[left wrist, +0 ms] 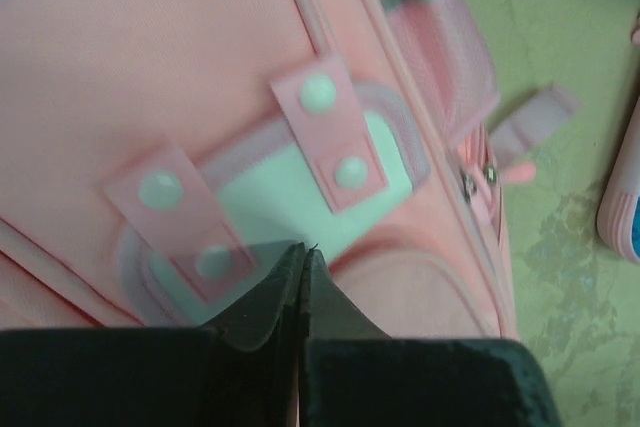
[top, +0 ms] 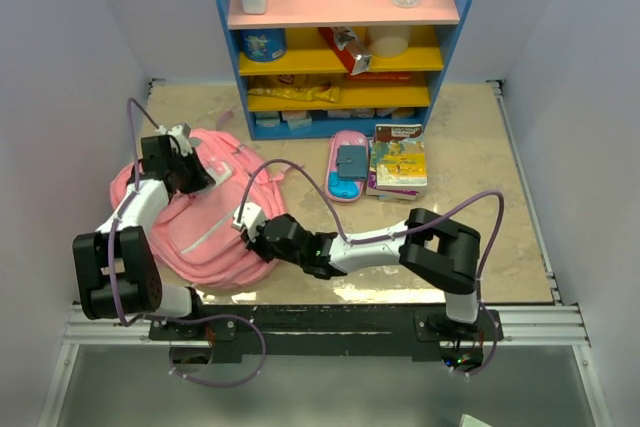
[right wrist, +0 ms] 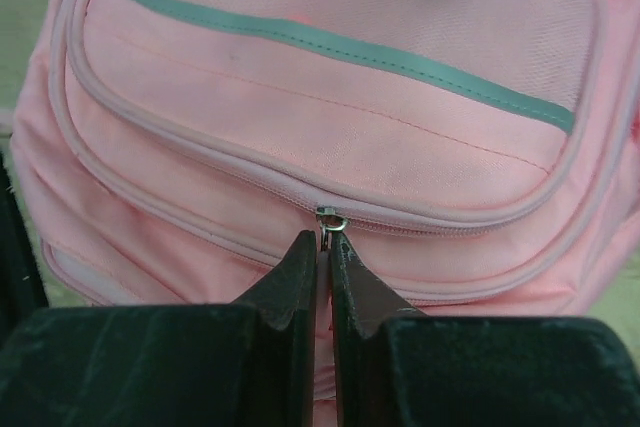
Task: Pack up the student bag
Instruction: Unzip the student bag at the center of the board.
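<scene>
The student bag (top: 200, 232) is a soft pink backpack lying flat on the left of the table. My left gripper (top: 200, 175) rests on its upper part. In the left wrist view that gripper (left wrist: 303, 247) is shut, tips pressed together just over a white patch (left wrist: 290, 192) on the bag (left wrist: 150, 67); whether fabric is caught between them I cannot tell. My right gripper (top: 248, 235) is at the bag's right side. In the right wrist view it (right wrist: 327, 237) is shut on the metal zip pull (right wrist: 330, 221) of a front pocket, below the grey strip (right wrist: 340, 47) of the bag (right wrist: 330, 117).
A pink-and-blue pencil case (top: 347, 165) and a stack of books (top: 400, 162) lie right of the bag. A blue shelf unit (top: 340, 37) with bottles and boxes stands at the back. Grey walls close in both sides.
</scene>
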`<state>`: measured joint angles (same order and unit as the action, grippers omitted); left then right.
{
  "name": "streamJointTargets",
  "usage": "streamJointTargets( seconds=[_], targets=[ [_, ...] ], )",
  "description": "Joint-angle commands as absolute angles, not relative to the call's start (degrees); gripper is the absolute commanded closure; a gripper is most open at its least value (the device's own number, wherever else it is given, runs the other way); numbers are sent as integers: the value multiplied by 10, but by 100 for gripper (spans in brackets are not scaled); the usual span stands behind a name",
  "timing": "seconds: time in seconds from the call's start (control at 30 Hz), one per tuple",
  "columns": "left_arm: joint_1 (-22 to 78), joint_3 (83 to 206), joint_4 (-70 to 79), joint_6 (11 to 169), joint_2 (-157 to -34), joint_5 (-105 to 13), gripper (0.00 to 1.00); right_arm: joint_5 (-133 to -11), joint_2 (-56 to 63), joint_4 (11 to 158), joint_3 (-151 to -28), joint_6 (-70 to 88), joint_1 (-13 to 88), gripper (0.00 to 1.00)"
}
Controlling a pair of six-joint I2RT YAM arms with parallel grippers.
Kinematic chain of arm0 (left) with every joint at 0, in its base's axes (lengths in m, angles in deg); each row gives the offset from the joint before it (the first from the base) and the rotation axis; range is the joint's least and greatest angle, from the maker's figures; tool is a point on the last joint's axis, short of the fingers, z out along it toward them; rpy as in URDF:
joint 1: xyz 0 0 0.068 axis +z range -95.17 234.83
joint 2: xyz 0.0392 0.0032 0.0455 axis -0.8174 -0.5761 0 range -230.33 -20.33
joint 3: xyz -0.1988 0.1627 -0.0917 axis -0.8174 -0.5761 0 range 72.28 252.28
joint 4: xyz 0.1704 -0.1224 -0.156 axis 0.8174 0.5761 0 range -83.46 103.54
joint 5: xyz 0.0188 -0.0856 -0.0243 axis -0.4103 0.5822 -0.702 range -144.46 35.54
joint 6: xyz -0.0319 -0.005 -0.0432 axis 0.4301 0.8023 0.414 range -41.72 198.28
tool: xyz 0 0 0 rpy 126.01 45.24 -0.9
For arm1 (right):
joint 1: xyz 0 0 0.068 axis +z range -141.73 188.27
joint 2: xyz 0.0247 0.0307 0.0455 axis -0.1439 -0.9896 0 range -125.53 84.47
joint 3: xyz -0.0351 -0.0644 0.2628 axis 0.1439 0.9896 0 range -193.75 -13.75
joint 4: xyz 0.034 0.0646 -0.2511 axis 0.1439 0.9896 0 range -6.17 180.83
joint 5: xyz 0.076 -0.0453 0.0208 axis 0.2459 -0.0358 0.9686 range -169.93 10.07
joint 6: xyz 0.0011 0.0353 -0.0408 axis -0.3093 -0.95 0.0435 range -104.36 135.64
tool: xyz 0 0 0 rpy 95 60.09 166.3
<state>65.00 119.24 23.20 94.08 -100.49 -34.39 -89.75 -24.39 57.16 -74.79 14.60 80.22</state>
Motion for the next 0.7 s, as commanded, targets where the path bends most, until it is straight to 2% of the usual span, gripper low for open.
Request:
streamJointTargets(
  seconds=[0.0,0.07,0.1,0.17,0.2,0.23,0.4,0.47,0.67],
  targets=[
    [656,1230,121,935,-1007,-341,100,-893,-238,597,-750,87,827,100],
    [656,1271,157,905,-1033,-312,99,-899,-226,603,-741,64,796,100],
    [656,1303,204,863,-1043,-284,85,-897,-221,603,-730,55,784,100],
    [659,1327,250,815,-1057,-261,65,-897,-214,605,-724,47,760,100],
    [660,1336,283,763,-1055,-248,50,-899,-209,606,-721,47,756,100],
    [662,1337,295,737,-1051,-235,46,-902,-208,612,-719,49,751,100],
    [679,1366,437,520,-1024,-193,32,-907,-218,616,-718,41,712,100],
    [681,1373,507,433,-1032,-193,32,-903,-225,614,-723,42,693,100],
    [680,1342,502,408,-1056,-197,33,-888,-244,626,-758,61,672,100]
  ],
)
